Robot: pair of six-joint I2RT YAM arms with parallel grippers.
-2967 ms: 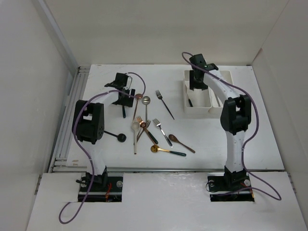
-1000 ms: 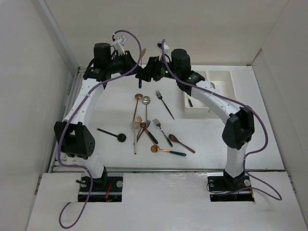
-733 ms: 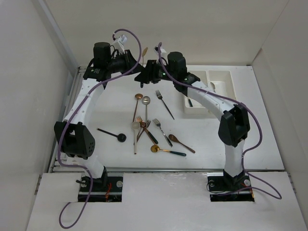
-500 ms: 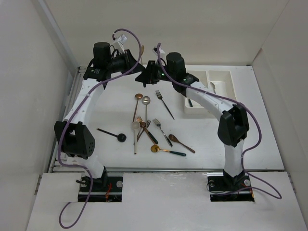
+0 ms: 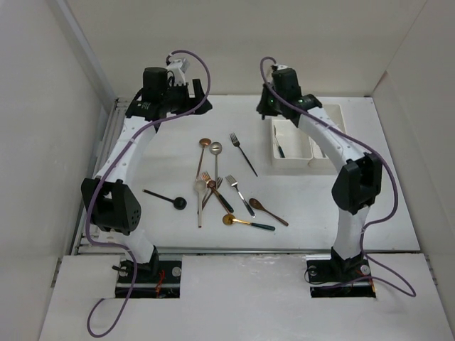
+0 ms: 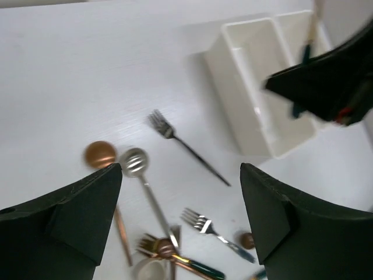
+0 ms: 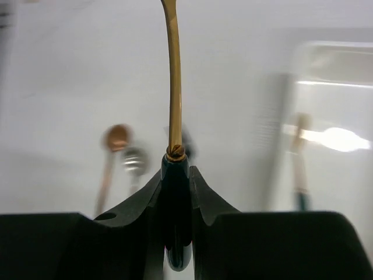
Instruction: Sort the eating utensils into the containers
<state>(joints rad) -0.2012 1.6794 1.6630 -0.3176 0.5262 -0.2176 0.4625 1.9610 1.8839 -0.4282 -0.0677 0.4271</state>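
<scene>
The left pincer [image 6: 180, 175] hangs high over the counter [image 5: 156, 153], its fingers [image 6: 70, 216] spread wide with nothing between them. The right pincer [image 7: 176, 168] is clamped on the dark handle of a gold utensil [image 7: 173, 87], whose slim gold shaft sticks straight out past the fingertips. The utensil's head runs off the picture's edge, so I cannot tell whether it is a fork or a spoon. In the top view this pincer is raised at the far left corner of the bins [image 5: 291, 165], two white ones joined side by side on the right of the counter. The left bin holds a dark-handled utensil [image 5: 281, 150]. Another utensil lies in the right bin. The rest lie loose mid-counter. A copper spoon [image 5: 205, 143] and a slotted spoon [image 5: 215, 148] lie side by side with their bowls at the far end. A black fork [image 5: 244, 155] lies aslant between them and the bins. Nearer the arms is a tangle [image 5: 208, 186] of crossed pieces, with a silver fork [image 5: 239, 193] just right of it and a brown spoon [image 5: 268, 211] further right. A gold spoon [image 5: 245, 222] with a dark green handle lies nearest the arms, and a black spoon [image 5: 165, 197] lies apart on the left.
</scene>
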